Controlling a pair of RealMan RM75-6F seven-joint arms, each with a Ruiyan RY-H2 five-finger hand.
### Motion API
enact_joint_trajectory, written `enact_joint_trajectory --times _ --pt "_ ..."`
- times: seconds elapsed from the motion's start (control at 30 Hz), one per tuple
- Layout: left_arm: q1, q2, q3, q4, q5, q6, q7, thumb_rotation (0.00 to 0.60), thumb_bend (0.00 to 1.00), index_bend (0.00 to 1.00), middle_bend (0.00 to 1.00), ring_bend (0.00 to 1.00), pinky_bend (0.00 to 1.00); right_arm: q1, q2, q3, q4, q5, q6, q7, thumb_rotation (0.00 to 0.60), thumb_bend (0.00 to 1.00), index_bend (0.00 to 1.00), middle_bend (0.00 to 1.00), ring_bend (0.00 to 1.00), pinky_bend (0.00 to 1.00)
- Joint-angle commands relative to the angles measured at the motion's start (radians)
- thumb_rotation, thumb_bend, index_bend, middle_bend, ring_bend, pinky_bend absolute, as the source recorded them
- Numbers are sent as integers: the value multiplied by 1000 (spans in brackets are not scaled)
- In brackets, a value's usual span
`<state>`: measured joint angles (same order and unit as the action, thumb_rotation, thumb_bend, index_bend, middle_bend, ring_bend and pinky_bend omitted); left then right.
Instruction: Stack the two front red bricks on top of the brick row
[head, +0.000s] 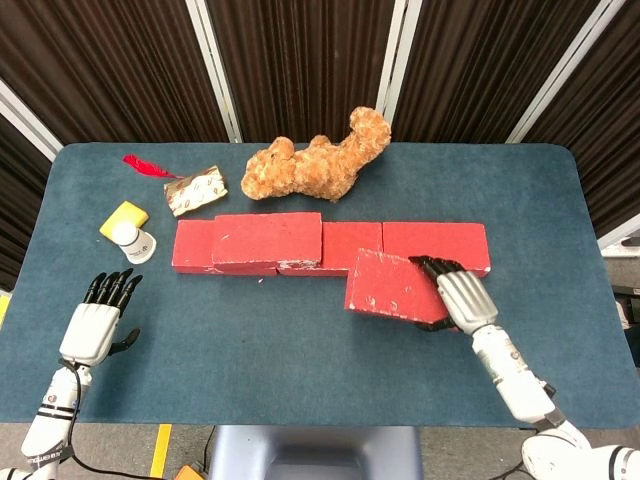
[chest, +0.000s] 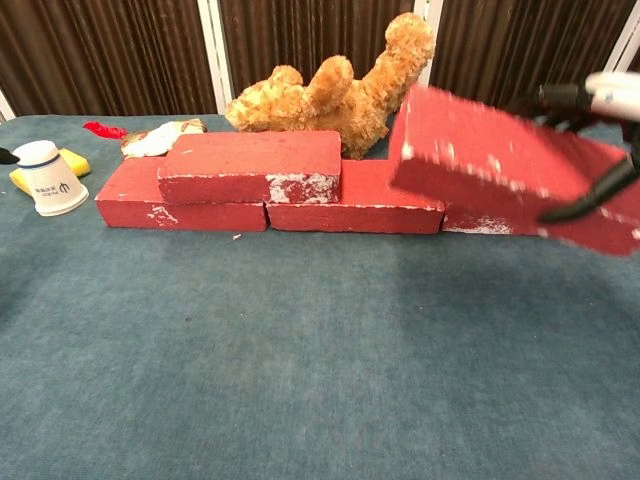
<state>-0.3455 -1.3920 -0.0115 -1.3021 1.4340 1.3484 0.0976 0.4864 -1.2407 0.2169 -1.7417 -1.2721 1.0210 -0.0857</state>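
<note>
- One red brick (head: 392, 286) is off the table, tilted, at centre right of the head view, gripped at its right end by the right hand (head: 458, 295).
- One more brick (head: 267, 239) already lies on the brick row (head: 435, 248), over its left part.
- Lower left, the left hand (head: 98, 322) holds nothing, fingers extended and a little apart.
- Behind the row lies a teddy bear (head: 320, 164); at left, a white cup (head: 134, 240).

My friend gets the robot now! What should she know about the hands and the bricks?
Right hand grips the second red brick, tilted in the air in front of the brick row.
Left hand is open, holding nothing, at the table's near left.
Done: first red brick lies on top of the row's left part.
Left: set the held brick on the row and let go.
</note>
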Motion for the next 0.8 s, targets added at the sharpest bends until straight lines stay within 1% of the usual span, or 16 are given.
enact_joint_trajectory --times 0.03,0.1,0.17,0.27,0.43,0.57,0.7,0.8 --pt "8 -11 -19 8 -14 18 54 600 271 0 0 0 0 94 48 97 79 -23 -79 140 600 189 698 550 561 742" --pt "12 -20 -26 4 -21 23 82 600 271 0 0 0 0 140 50 114 127 -14 -137 177 600 189 703 553 565 742" --pt "15 -27 -30 4 -27 19 101 600 272 0 0 0 0 172 32 128 174 -17 -149 194 600 189 712 560 572 742" --pt "14 -36 -32 10 -32 7 115 600 272 0 0 0 0 226 -4 142 267 -30 -160 183 600 190 741 583 591 744" --pt "12 -47 -41 33 -48 -19 118 600 274 0 0 0 0 314 -72 162 404 -40 -202 245 600 195 795 623 622 747" --pt "10 -57 -49 52 -59 -34 125 600 272 0 0 0 0 372 -119 112 527 -132 -225 281 600 202 830 648 646 758" --pt "11 -61 -55 59 -64 -37 130 600 272 0 0 0 0 404 -137 49 606 -179 -289 346 600 209 829 648 646 758" --pt "12 -62 -59 62 -67 -40 132 600 272 0 0 0 0 424 -136 9 639 -202 -335 380 600 219 809 648 642 758"
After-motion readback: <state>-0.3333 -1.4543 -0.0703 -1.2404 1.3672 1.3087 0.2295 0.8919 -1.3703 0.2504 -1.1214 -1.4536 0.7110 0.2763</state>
